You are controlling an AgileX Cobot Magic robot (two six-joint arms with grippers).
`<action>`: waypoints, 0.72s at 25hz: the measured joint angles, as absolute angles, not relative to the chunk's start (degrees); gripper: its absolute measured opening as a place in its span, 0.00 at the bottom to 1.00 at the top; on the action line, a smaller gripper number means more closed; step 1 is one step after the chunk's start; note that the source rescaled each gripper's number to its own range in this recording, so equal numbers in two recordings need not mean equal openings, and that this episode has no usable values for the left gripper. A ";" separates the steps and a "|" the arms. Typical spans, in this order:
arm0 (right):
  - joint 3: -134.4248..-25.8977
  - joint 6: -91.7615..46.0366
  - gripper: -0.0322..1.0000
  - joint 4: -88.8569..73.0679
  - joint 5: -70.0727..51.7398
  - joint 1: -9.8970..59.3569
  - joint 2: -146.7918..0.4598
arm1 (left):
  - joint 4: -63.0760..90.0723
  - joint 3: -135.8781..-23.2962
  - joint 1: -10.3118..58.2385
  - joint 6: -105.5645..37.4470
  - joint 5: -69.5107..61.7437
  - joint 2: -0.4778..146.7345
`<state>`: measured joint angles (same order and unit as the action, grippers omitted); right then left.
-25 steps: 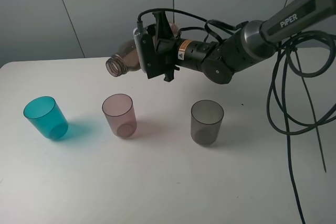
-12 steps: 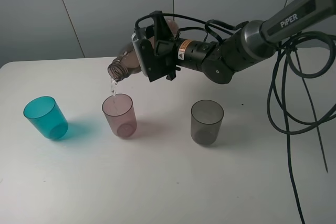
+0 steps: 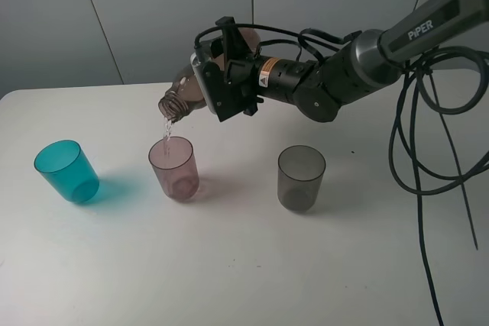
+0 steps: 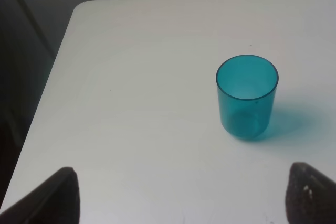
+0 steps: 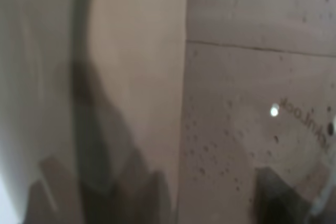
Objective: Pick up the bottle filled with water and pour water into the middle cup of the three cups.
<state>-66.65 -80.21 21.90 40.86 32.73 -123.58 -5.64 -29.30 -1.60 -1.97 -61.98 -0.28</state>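
My right gripper (image 3: 221,74) is shut on the smoky brown-grey bottle (image 3: 186,91) and holds it tilted, mouth down to the left, above the pale pink middle cup (image 3: 174,167). A thin stream of water (image 3: 166,129) falls from the bottle's mouth into the pink cup. The teal cup (image 3: 67,171) stands to the left and the smoky grey cup (image 3: 300,178) to the right. The right wrist view is filled by the bottle's wet wall (image 5: 236,129). My left gripper (image 4: 184,198) is open and empty, hovering short of the teal cup (image 4: 247,97).
The cups stand in a row on a white table (image 3: 244,265). Black cables (image 3: 416,150) hang from the right arm over the table's right side. The table's left edge (image 4: 47,93) is close to the left gripper.
The bottle has tipped further mouth-down over the pink cup. Water began to run out half a second ago and still streams into the cup.
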 joint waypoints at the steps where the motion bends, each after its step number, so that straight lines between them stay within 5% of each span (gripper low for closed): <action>1: -66.65 -80.35 0.03 21.90 40.86 32.73 -123.58 | -5.64 -29.30 -1.60 -1.97 -61.98 -0.28; 18: -66.65 -86.16 0.03 21.90 41.07 32.73 -123.58 | -5.64 -29.30 -1.60 -1.97 -61.98 -0.28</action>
<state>-66.65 -86.16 21.90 41.07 32.73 -123.58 -5.64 -29.30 -1.60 -1.97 -61.98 -0.28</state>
